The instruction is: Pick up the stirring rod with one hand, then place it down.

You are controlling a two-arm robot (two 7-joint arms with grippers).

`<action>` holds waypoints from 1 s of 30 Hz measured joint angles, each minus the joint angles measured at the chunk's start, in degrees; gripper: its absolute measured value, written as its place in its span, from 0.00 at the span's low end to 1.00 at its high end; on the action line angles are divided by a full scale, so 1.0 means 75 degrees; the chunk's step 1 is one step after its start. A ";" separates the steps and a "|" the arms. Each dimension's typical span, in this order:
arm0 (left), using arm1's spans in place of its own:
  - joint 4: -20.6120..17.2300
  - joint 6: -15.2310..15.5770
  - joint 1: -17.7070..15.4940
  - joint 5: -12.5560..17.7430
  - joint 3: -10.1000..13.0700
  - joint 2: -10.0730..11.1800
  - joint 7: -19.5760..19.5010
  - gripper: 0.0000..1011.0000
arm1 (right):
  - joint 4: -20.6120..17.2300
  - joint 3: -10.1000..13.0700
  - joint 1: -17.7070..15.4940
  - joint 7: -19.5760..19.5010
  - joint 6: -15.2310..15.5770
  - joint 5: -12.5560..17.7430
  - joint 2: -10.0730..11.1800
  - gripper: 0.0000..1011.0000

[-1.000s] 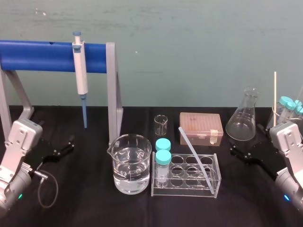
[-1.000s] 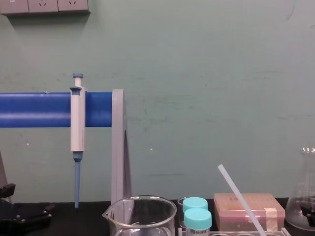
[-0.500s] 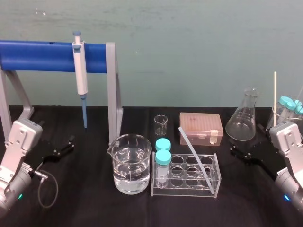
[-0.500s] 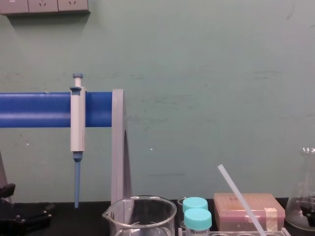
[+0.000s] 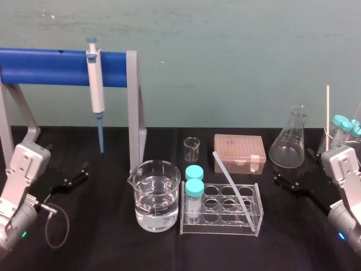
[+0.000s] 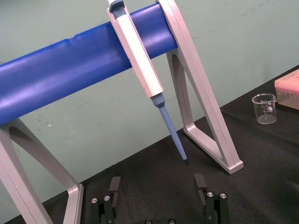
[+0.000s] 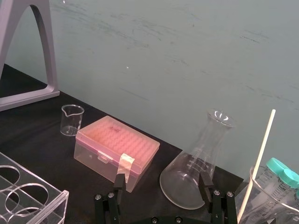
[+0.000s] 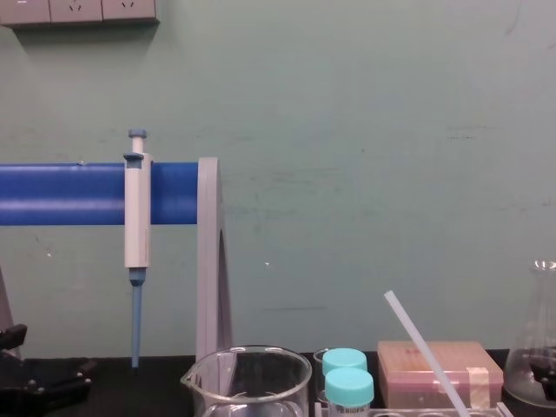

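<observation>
Stirring rod (image 5: pixel 228 178): leaning in the clear test-tube rack (image 5: pixel 221 227) at centre front of the black table. Lower end down among the rack's right-hand cells, exact cell not clear; upper end tilted out toward 11 o'clock. Touched by neither claw.

At 9 o'clock of the rack, just beside it, a large beaker (image 5: pixel 157 195) part full of clear liquid. In the rack's left-hand cells, two teal-capped tubes (image 5: pixel 194 187). At 12 o'clock of the rack, a pink lidded box (image 5: pixel 239 152) and a small empty beaker (image 5: pixel 192 148); at 2 o'clock, an Erlenmeyer flask (image 5: pixel 289 145).

Left gripper (image 5: pixel 79 174): low over the table at 9 o'clock, well apart from the rod, claw spread wide and empty, near the pipette (image 6: pixel 138 51) hung on the blue stand bar (image 6: pixel 70 70).

Right gripper (image 5: pixel 286 183): low at 3 o'clock, just in front of the flask, claw likewise wide and empty.
</observation>
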 joint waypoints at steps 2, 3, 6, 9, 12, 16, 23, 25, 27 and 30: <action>0.0000 0.0000 0.0000 0.0000 0.0000 0.0000 0.0000 0.99 | 0.0000 0.0000 0.0001 0.0000 0.0000 0.0000 0.0000 0.99; 0.0000 0.0000 0.0000 0.0000 0.0000 0.0000 0.0000 0.99 | 0.0000 0.0000 0.0000 0.0000 0.0000 0.0000 0.0000 0.99; 0.0000 0.0000 0.0000 0.0000 0.0000 0.0000 0.0000 0.99 | 0.0000 0.0000 0.0000 0.0000 0.0000 0.0000 0.0000 0.99; 0.0000 0.0000 0.0000 0.0000 0.0000 0.0000 0.0000 0.99 | 0.0000 0.0034 0.0000 0.0025 0.0003 0.0029 -0.0011 0.99; 0.0000 0.0000 0.0000 0.0000 0.0000 0.0000 0.0000 0.99 | -0.0029 0.0174 -0.0011 0.0243 0.0041 0.0261 -0.0023 0.99; 0.0000 0.0000 0.0000 0.0000 0.0000 0.0000 0.0000 0.99 | -0.0260 0.0491 -0.0046 0.0939 0.0260 0.1008 0.0046 0.99; 0.0000 0.0000 0.0000 0.0000 0.0000 0.0000 0.0000 0.99 | -0.0901 0.0951 -0.0067 0.2716 0.1289 0.2566 0.0414 0.99; 0.0000 0.0000 0.0000 0.0000 0.0000 0.0000 0.0000 0.99 | -0.1000 0.0962 -0.0020 0.3089 0.1541 0.2780 0.0498 0.99; 0.0000 0.0000 0.0000 0.0000 0.0000 0.0000 0.0000 0.99 | -0.1081 0.0934 0.0082 0.3565 0.1829 0.2981 0.0584 0.99; 0.0000 0.0000 0.0000 0.0000 0.0000 0.0000 0.0000 0.99 | -0.1114 0.0808 0.0271 0.4105 0.2103 0.3134 0.0658 0.99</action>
